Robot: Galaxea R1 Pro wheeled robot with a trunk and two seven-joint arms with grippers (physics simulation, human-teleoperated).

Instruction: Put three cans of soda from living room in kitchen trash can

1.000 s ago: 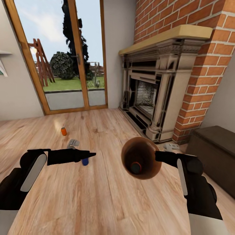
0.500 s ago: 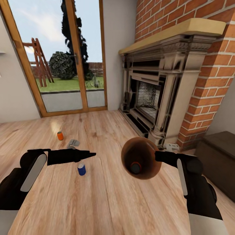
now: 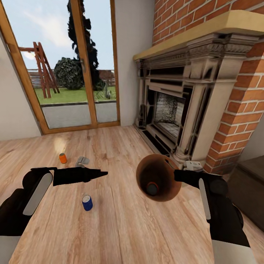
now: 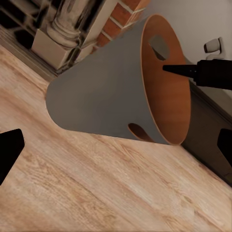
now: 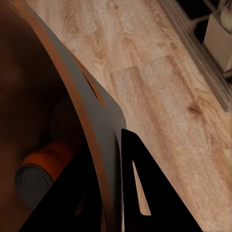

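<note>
My right gripper point(image 3: 177, 175) is pinching the rim of the bin point(image 3: 158, 177), one finger inside and one outside; an orange can point(image 5: 41, 166) already lies at its bottom. My left gripper point(image 3: 102, 173) is open and holds nothing. On the floor point(image 3: 128, 227), the blue can point(image 3: 87, 202) stands at about 7 o'clock of that tip, another orange can point(image 3: 63, 158) at 10 o'clock. Cans look light, stiff and slick; I'd grip mid-body, across the width.

Inside the tash can point(image 5: 58, 96) an orange can point(image 5: 41, 166) lies partly hidden by the rim. The small grey object point(image 3: 82, 160) near the glass doors point(image 3: 69, 62) is too small to identify.
</note>
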